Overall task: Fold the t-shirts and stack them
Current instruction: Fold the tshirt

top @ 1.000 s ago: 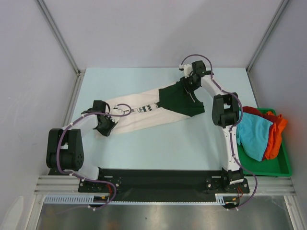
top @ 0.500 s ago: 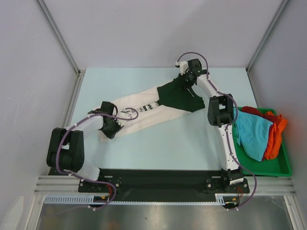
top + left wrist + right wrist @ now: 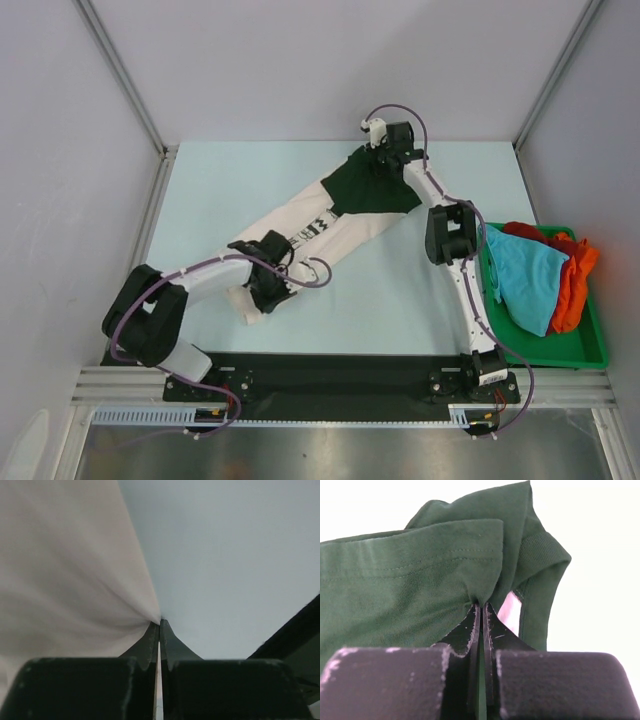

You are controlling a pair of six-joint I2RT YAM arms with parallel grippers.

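Early yet: nothing folded, nothing stacked. Left fingers (image 3: pixel 158 628) are clamped tight on one end of the white-and-green shirt (image 3: pixel 320 228). Right fingers (image 3: pixel 481 608) are clamped tight on its green end (image 3: pixel 372 190). The shirt lies stretched between the two pairs across the counter (image 3: pixel 400 290). A second ago only the right pair was partly open, and the left sat farther left.
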